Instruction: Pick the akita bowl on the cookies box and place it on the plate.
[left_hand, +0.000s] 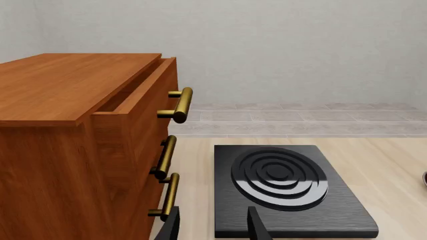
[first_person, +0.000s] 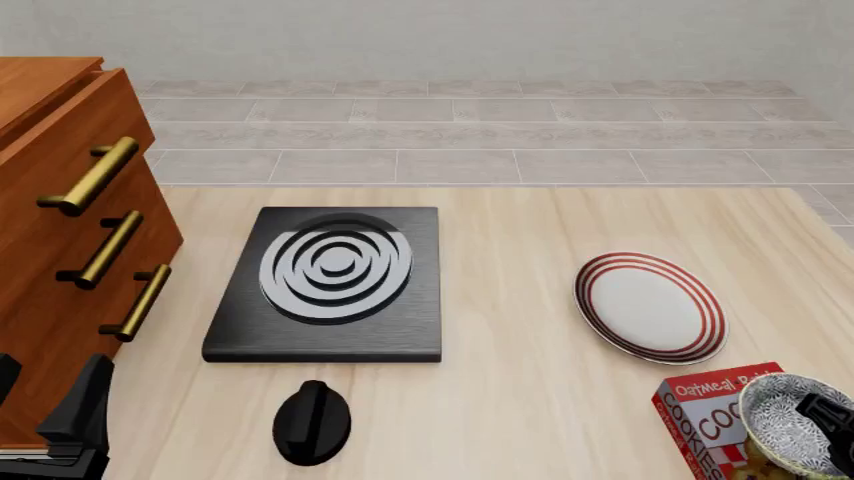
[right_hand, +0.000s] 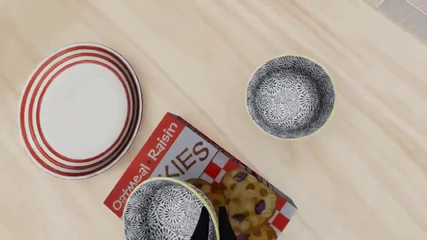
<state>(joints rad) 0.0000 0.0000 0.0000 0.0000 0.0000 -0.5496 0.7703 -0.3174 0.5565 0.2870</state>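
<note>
The akita bowl (right_hand: 167, 212), white with a dark netted pattern, sits over the red cookies box (right_hand: 183, 155). In the front view the akita bowl (first_person: 790, 420) shows at the bottom right, over the cookies box (first_person: 707, 415). My right gripper (right_hand: 214, 227) has its two fingers pinched together on the bowl's near rim; I cannot tell whether the bowl still rests on the box. The red-ringed white plate (first_person: 650, 306) lies just beyond the box, also visible as the plate (right_hand: 79, 111) in the right wrist view. My left gripper (left_hand: 213, 229) is open and holds nothing, low at the near left (first_person: 47, 398).
A second netted bowl (right_hand: 290, 96) sits on the bare table past the box. A black slab with white rings (first_person: 334, 280) lies mid-table, with a black knob (first_person: 312, 422) in front of it. A wooden drawer cabinet (first_person: 67, 230) with brass handles stands at the left, its top drawer slightly open.
</note>
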